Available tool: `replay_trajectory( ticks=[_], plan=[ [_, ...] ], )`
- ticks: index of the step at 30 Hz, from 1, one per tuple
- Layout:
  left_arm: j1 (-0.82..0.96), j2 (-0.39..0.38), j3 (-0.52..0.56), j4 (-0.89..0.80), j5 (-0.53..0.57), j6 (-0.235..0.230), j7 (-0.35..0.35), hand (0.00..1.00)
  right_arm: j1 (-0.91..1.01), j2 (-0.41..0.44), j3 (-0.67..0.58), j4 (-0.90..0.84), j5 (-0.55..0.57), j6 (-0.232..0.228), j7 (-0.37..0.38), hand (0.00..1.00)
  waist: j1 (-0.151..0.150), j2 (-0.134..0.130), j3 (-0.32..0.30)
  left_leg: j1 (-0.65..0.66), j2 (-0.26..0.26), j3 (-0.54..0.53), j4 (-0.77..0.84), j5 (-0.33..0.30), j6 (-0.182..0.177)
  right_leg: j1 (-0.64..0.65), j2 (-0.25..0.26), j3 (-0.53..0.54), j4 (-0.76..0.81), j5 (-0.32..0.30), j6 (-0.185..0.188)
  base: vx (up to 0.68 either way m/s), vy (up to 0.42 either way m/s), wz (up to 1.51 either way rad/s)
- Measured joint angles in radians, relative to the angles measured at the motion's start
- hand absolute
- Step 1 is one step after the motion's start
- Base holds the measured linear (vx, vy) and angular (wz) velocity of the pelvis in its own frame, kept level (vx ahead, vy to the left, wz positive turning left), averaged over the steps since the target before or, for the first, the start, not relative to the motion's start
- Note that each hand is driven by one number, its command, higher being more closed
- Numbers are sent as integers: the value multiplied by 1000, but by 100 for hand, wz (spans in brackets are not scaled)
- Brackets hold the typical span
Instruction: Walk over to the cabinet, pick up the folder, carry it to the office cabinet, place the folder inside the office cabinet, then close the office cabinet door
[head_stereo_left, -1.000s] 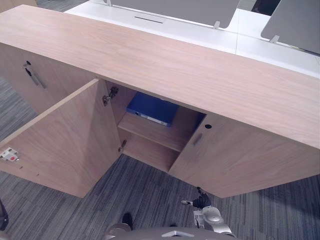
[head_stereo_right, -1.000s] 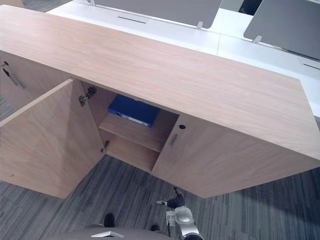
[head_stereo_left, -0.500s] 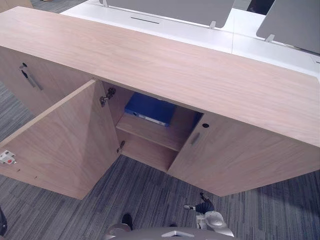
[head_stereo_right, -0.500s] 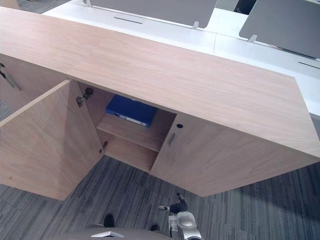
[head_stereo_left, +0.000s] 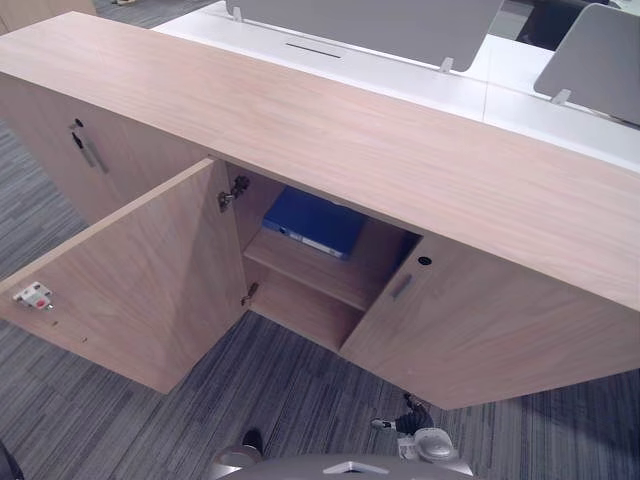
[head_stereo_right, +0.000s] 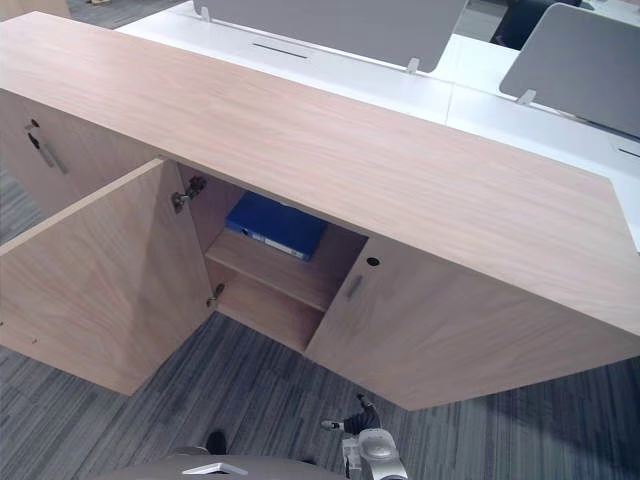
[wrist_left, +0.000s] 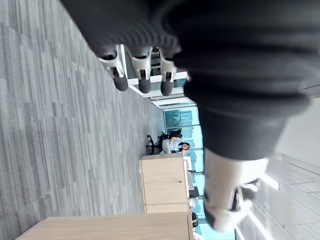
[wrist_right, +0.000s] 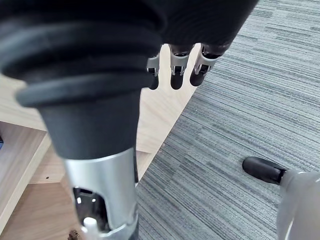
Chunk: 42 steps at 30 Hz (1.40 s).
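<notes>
The blue folder (head_stereo_left: 315, 222) lies flat on the upper shelf inside the wooden office cabinet (head_stereo_left: 400, 150). The cabinet's left door (head_stereo_left: 140, 270) is swung wide open. My right hand (head_stereo_left: 415, 435) hangs low in front of the cabinet, above the carpet and well short of the folder. In the right wrist view its fingers (wrist_right: 175, 70) are relaxed and hold nothing. My left hand (wrist_left: 142, 75) hangs over the carpet, and its fingers are also straight and hold nothing.
A second door (head_stereo_left: 490, 320) with a small handle stands to the right of the opening. A closed door with a handle (head_stereo_left: 85, 150) is at far left. White desks with grey dividers (head_stereo_left: 400, 70) stand behind the cabinet. Grey carpet (head_stereo_left: 300, 390) lies in front. A person (wrist_left: 175, 145) sits far off.
The camera has moved, so the cabinet sits a little further right in the picture. My right hand shows slightly lower. The folder and doors have not moved.
</notes>
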Motion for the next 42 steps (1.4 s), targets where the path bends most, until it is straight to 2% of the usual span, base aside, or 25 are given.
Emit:
replay_trajectory(
  ticks=[8, 14, 17, 31, 34, 38, 42],
  plan=[
    [94, -112, -6, -149, 25, -7, -43, 0, -1, -5, 2, 1, -19, 0, 3, 0, 3, -7, 0, 10, -5, -16, 0, 0, 0, 18, -4, -13, 1, -1, 0, -14, -17, 6],
    [129, -169, -60, -228, 76, -8, -47, 0, 4, -19, 2, 1, -38, 0, 19, 0, -7, -8, -1, 18, -4, -16, 0, 0, 0, 24, -3, -12, 3, -1, 0, -30, -17, -1],
    [150, -182, -79, -229, 89, -8, -47, 0, 4, -23, 2, 1, -39, 1, 20, 0, -20, -9, 0, 27, -4, -15, 0, 0, 0, 34, -3, -12, 2, -1, 0, -12, -9, 0],
    [227, -310, -107, -342, 110, -7, -68, 0, 4, -24, 0, 2, -39, 5, 23, 0, -32, -11, 1, 48, -5, -6, 0, -8, -4, 50, -5, -7, -1, -6, -6, -7, -9, -1],
    [238, -331, -139, -372, 126, -7, -68, 0, 4, -25, 0, 2, -39, 5, 23, 0, -33, -12, 3, 48, -7, -4, 0, -8, -3, 49, -6, -7, -1, -7, -5, -6, -8, 2],
    [245, -421, -211, -426, 167, -3, -71, 0, 0, -20, 1, 2, -42, 8, 23, 0, -36, -7, 7, 49, -10, 6, 0, -12, -2, 48, -10, -4, 0, -10, -3, -13, -12, 2],
    [277, -465, -232, -426, 168, 0, -76, 0, 5, -17, 1, 6, -73, 23, 23, 0, -45, -1, 10, 53, -9, 16, 0, -17, -5, 45, -10, 10, 0, -10, -1, -13, -20, -9]
  ],
)
